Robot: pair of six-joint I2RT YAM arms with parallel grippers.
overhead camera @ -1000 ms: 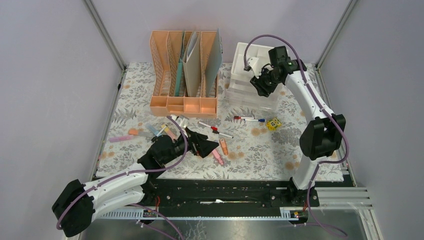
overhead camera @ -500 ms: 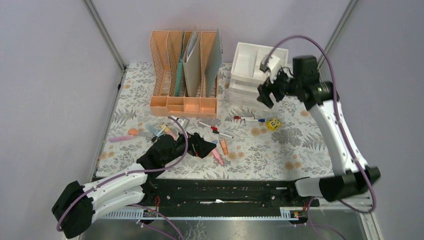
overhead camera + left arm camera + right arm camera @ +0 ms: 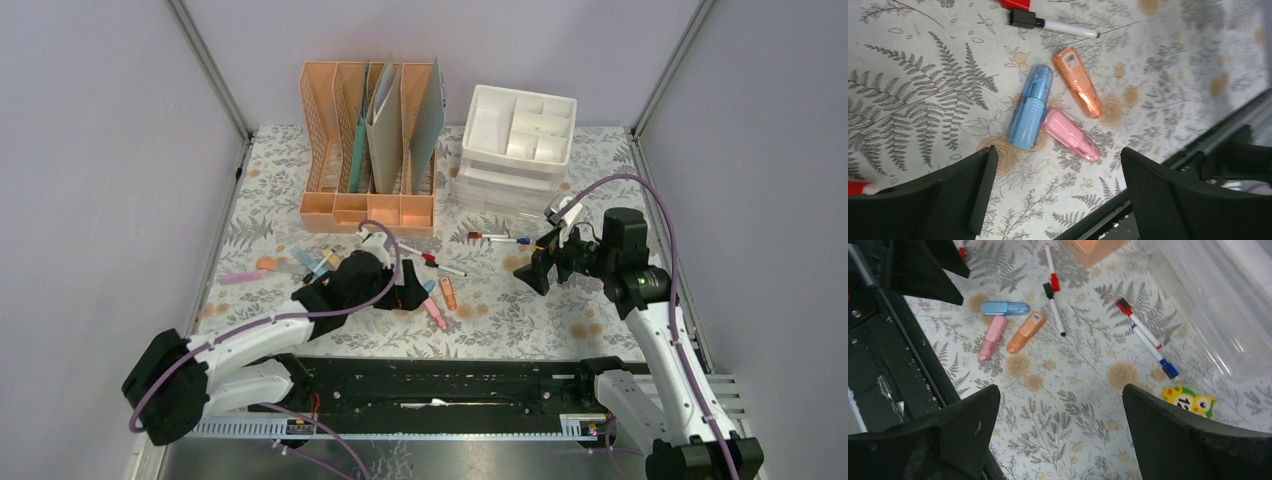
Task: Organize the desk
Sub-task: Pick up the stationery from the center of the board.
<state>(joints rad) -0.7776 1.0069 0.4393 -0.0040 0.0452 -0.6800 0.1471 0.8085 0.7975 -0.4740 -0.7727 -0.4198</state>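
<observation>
The desk [image 3: 520, 320] is covered in fern-print cloth. A blue highlighter [image 3: 1030, 107], a pink one [image 3: 1070, 135] and an orange one [image 3: 1078, 82] lie together just beyond my left gripper [image 3: 1058, 150]. That gripper hovers low and open, holding nothing. My right gripper [image 3: 1060, 387] hangs open and empty over bare cloth at the right middle [image 3: 530, 272]. A yellow owl eraser [image 3: 1190, 400] lies by its right finger. A red-capped marker [image 3: 1140, 330] and a blue-capped marker [image 3: 1155, 352] lie ahead of it.
A peach file rack [image 3: 368, 140] with folders stands at the back, beside a white drawer unit [image 3: 515, 140]. Several pastel pens [image 3: 290, 265] lie at the left. Two more markers [image 3: 430, 258] lie mid-desk. A black rail [image 3: 440, 385] runs along the near edge.
My right arm swung from over the white drawer unit down toward the near right, and its jaws opened wide. My left gripper edged toward the highlighters.
</observation>
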